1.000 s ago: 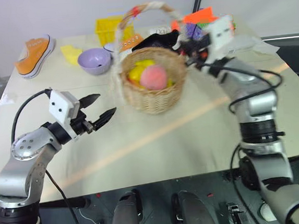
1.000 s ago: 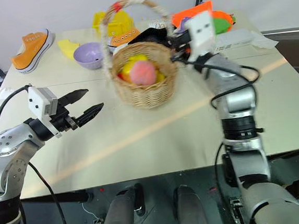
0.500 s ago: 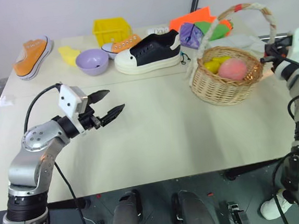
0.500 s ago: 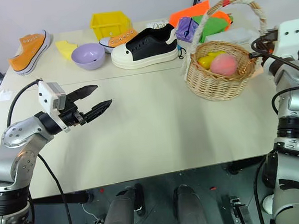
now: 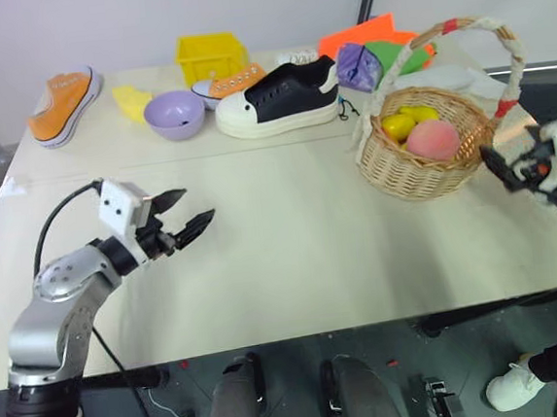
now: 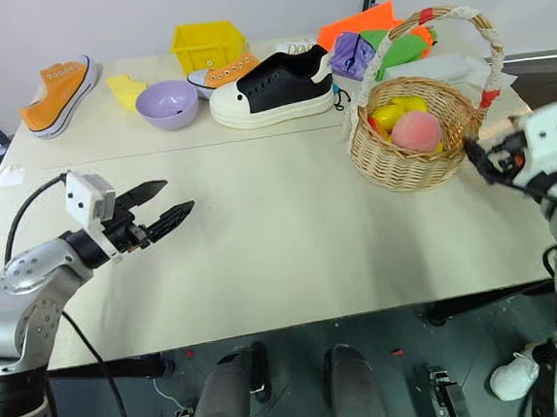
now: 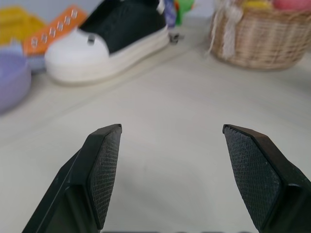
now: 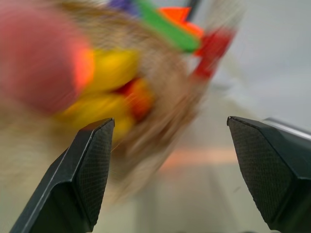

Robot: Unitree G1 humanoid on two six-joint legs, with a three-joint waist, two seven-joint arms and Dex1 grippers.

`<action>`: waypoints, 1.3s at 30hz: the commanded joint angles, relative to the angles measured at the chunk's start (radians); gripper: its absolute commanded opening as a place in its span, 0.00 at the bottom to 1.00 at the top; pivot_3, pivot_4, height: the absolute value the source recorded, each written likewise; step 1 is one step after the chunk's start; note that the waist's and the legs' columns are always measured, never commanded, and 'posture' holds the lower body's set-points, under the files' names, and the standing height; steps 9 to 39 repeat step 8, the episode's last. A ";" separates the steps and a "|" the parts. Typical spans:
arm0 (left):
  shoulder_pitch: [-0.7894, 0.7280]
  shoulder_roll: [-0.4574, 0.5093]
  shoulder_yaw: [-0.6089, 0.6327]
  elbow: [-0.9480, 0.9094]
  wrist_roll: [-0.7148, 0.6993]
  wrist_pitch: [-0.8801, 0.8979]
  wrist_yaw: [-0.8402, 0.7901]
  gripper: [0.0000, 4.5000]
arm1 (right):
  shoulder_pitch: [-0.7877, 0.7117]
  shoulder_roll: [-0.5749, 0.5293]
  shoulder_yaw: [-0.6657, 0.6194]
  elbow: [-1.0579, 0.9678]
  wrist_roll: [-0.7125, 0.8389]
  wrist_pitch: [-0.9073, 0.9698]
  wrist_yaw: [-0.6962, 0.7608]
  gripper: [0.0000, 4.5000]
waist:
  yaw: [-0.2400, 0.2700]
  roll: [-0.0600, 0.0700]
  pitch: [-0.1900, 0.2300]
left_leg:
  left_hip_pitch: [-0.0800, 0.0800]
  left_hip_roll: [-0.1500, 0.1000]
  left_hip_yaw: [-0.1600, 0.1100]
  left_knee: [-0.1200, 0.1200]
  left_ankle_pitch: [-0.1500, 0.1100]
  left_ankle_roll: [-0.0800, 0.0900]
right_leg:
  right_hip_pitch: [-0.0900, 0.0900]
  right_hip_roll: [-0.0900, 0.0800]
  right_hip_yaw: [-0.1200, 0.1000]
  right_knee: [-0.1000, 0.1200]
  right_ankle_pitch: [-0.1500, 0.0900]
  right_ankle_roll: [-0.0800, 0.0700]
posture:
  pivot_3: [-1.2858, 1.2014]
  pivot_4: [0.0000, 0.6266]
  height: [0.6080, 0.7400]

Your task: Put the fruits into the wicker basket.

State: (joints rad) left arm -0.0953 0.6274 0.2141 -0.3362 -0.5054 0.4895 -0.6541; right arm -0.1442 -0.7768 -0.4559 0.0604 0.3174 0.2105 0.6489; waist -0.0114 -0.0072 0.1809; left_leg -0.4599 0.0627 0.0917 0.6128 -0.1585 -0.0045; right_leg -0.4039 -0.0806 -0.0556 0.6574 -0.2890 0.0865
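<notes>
The fruits, yellow ones, a red-orange one and a peach point(image 6: 415, 131), lie in our basket point(image 6: 411, 163) on the table point(image 6: 291, 237); left gripper point(image 6: 164, 205) and right gripper point(image 6: 477, 157) gape empty.

Left gripper point(image 7: 170, 174) jaws wide apart, nothing between them, just bare table point(image 7: 160, 145). Black sneaker point(image 7: 109, 41) with white sole at 11 o'clock, toe pointing toward 9. Orange shoe point(image 7: 51, 34) tucked behind it. Purple bowl point(image 7: 12, 80) edge at 9 o'clock, something yellow point(image 7: 17, 17) blurred behind it. Wicker basket point(image 7: 260, 39) at 1 o'clock, yellow and pink fruit point(image 7: 272, 5) showing over its rim.
</notes>
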 commanded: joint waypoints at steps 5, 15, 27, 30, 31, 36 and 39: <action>0.077 -0.046 0.047 0.028 0.043 -0.072 0.049 0.79 | 0.151 0.052 0.087 -0.234 0.115 0.033 0.146 0.86 | 0.001 -0.001 -0.001 | 0.001 0.001 -0.003 0.001 0.000 0.000 | 0.001 0.000 0.000 0.000 -0.001 -0.005 | 0.52 0.24 1.00; 0.108 -0.055 0.050 0.021 0.044 -0.081 0.047 0.79 | 0.149 0.085 0.143 -0.241 0.096 0.031 0.135 0.86 | 0.001 -0.001 -0.002 | 0.001 0.001 -0.004 0.001 0.000 0.000 | 0.000 -0.001 0.000 0.000 -0.001 -0.005 | 0.52 0.24 1.00; 0.108 -0.055 0.050 0.021 0.044 -0.081 0.047 0.79 | 0.149 0.085 0.143 -0.241 0.096 0.031 0.135 0.86 | 0.001 -0.001 -0.002 | 0.001 0.001 -0.004 0.001 0.000 0.000 | 0.000 -0.001 0.000 0.000 -0.001 -0.005 | 0.52 0.24 1.00; 0.108 -0.055 0.050 0.021 0.044 -0.081 0.047 0.79 | 0.149 0.085 0.143 -0.241 0.096 0.031 0.135 0.86 | 0.001 -0.001 -0.002 | 0.001 0.001 -0.004 0.001 0.000 0.000 | 0.000 -0.001 0.000 0.000 -0.001 -0.005 | 0.52 0.24 1.00; 0.108 -0.055 0.050 0.021 0.044 -0.081 0.047 0.79 | 0.149 0.085 0.143 -0.241 0.096 0.031 0.135 0.86 | 0.001 -0.001 -0.002 | 0.001 0.001 -0.004 0.001 0.000 0.000 | 0.000 -0.001 0.000 0.000 -0.001 -0.005 | 0.52 0.24 1.00; 0.108 -0.055 0.050 0.021 0.044 -0.081 0.047 0.79 | 0.149 0.085 0.143 -0.241 0.096 0.031 0.135 0.86 | 0.001 -0.001 -0.002 | 0.001 0.001 -0.004 0.001 0.000 0.000 | 0.000 -0.001 0.000 0.000 -0.001 -0.005 | 0.52 0.24 1.00; 0.108 -0.055 0.050 0.021 0.044 -0.081 0.047 0.79 | 0.149 0.085 0.143 -0.241 0.096 0.031 0.135 0.86 | 0.001 -0.001 -0.002 | 0.001 0.001 -0.004 0.001 0.000 0.000 | 0.000 -0.001 0.000 0.000 -0.001 -0.005 | 0.52 0.24 1.00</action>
